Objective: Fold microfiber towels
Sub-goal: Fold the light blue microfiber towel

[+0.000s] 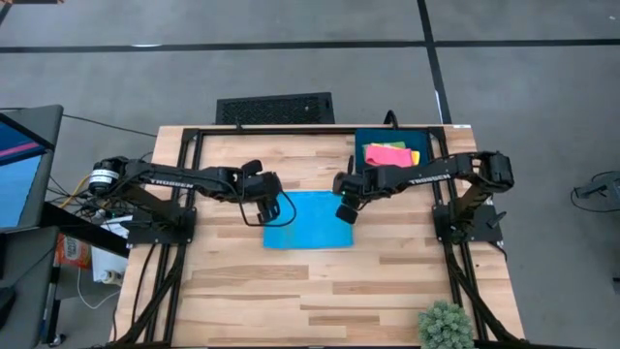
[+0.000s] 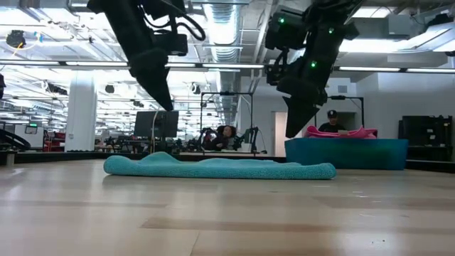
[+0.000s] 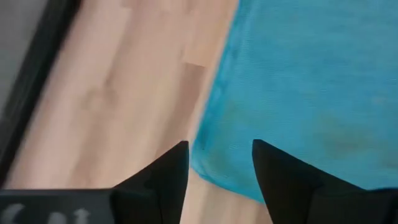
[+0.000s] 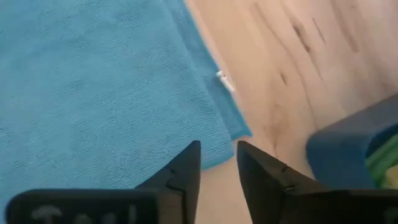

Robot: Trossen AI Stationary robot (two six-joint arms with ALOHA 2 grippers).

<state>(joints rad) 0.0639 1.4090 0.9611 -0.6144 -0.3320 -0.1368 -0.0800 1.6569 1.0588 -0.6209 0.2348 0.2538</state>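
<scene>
The blue towel (image 1: 308, 221) lay flat in the middle of the table (image 1: 387, 291), between the 2 arms, already doubled over by the look of its thick edge in the low view. The left gripper (image 3: 217, 171) hung just above the towel's left edge with its fingers parted and nothing between them; the right gripper (image 4: 217, 165) hung above the right-hand corner, fingers also parted and empty.

The main risk, as I judged it, was a pinch that caught only the top layer, since the cloth was thin and limp; lifting that alone would peel the fold open. A second risk was uneven timing: if 1 gripper closed and rose before the other, the towel would drag sideways and skew. The right arm also worked close to the tray (image 1: 368, 141), so a wide swing could clip its wall.

Counted: 2 grippers, 1 blue towel on the table, 1 dark blue tray, and in it a pink towel (image 1: 386, 155) over a yellow towel (image 1: 414, 157), with a strip of green showing in the right wrist view.
</scene>
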